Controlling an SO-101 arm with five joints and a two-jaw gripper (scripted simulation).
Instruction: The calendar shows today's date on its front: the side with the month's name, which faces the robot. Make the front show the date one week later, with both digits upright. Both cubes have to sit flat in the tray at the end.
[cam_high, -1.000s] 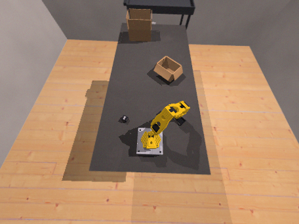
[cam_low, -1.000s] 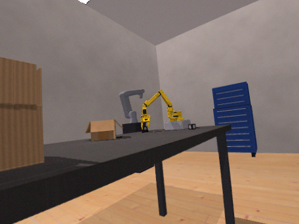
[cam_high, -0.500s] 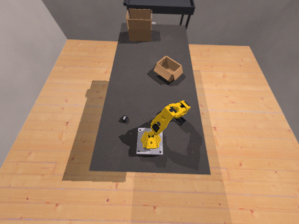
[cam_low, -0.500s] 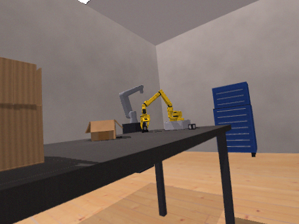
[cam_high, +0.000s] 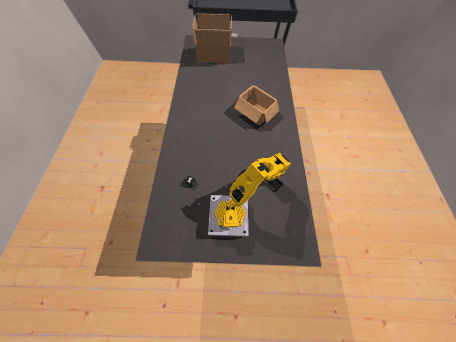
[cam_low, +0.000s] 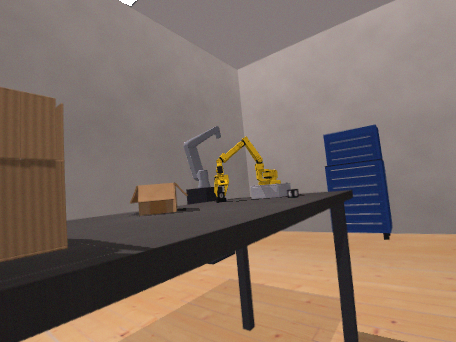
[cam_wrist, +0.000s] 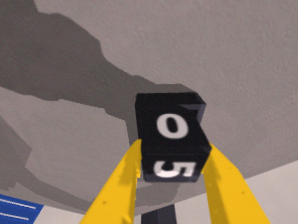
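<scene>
My gripper is shut on a black cube. In the wrist view, the cube shows a white 0 on one face and a sideways white 5 on the face below it. In the top view my fingertips are hidden under the wrist. A small black cube with white marks stands on the table on the other side of the base, apart from my gripper. A dark slab lies close beside the gripper; I cannot tell whether it is the calendar's tray. The month's name is not readable.
An open cardboard box stands farther along the table. A tall cardboard box is at the far end. A grey arm shows behind my gripper. A blue cabinet stands beyond the table.
</scene>
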